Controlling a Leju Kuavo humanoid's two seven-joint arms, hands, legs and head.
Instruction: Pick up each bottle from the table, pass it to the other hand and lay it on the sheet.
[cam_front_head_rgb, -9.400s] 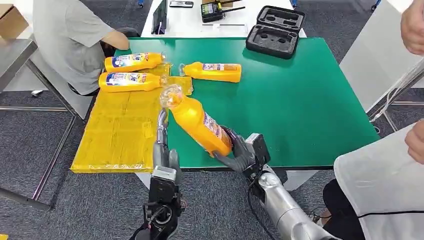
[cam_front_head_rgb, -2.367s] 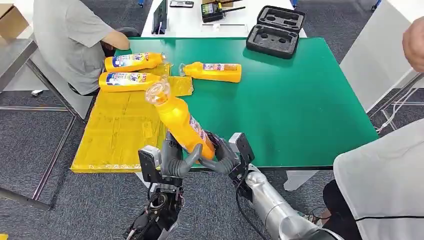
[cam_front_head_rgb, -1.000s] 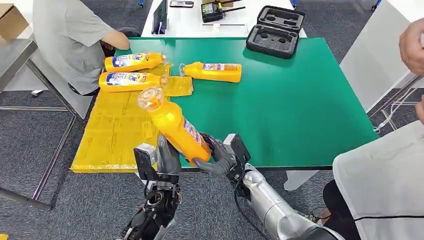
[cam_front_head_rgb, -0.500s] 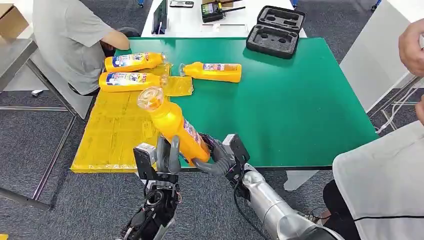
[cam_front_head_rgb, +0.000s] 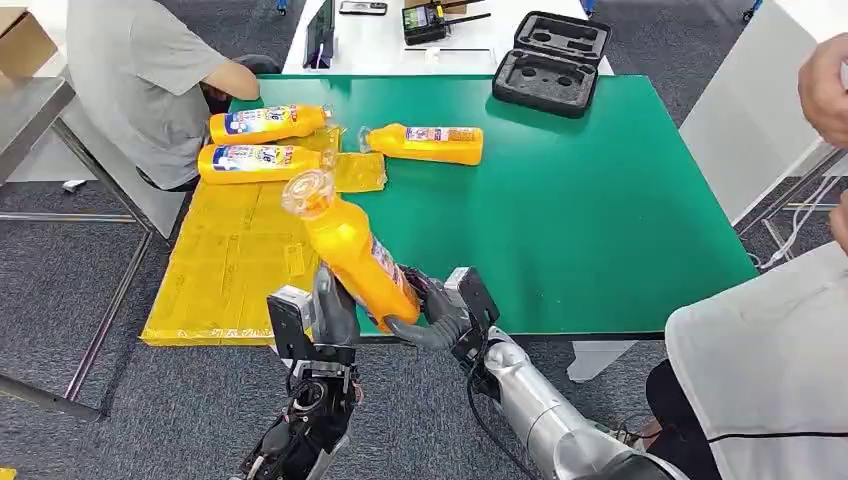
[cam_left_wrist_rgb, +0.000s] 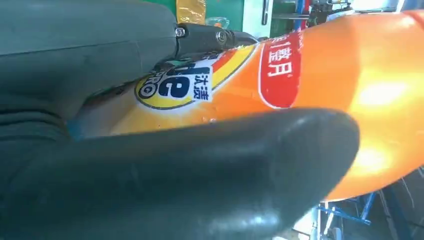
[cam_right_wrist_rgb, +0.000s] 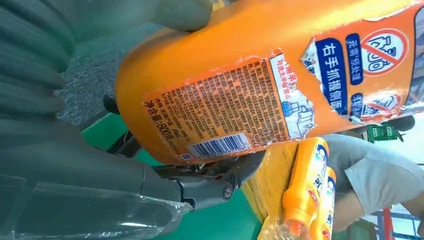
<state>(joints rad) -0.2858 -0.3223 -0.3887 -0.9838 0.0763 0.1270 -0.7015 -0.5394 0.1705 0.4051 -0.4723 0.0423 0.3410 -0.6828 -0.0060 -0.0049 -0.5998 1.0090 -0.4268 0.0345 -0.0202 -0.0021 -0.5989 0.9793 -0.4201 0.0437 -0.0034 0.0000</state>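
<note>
The right hand (cam_front_head_rgb: 440, 315) grips the base of the held bottle (cam_front_head_rgb: 352, 255) from the right side; in the right wrist view its fingers (cam_right_wrist_rgb: 220, 182) curl under the bottom of this bottle (cam_right_wrist_rgb: 280, 75) and the thick thumb lies over it. The left hand (cam_front_head_rgb: 325, 320) is at the other side of the same bottle, close to the base; in the left wrist view a dark finger (cam_left_wrist_rgb: 210, 170) lies across the orange body (cam_left_wrist_rgb: 325, 85) and the label is just beside it, so this hand also holds the bottle. The bottle is in the air above the near edge of the green table (cam_front_head_rgb: 600, 200), tilted, with its clear cap up and toward the yellow sheet (cam_front_head_rgb: 230, 260). The sheet lies over the left part of the table and hangs past its edge. On the far end of the sheet 2 bottles lie side by side: the far bottle (cam_front_head_rgb: 268, 121) and the near bottle (cam_front_head_rgb: 260, 160), both with the cap to the right. A 3rd bottle (cam_front_head_rgb: 425, 143) lies on the green surface just beside the sheet, with its cap toward the sheet. A black case (cam_front_head_rgb: 550, 62) stands open at the far edge of the table. A person in grey (cam_front_head_rgb: 140, 70) sits at the far left corner, near the 2 bottles, and another person (cam_front_head_rgb: 770, 360) in white is at the right side of the table.
</note>
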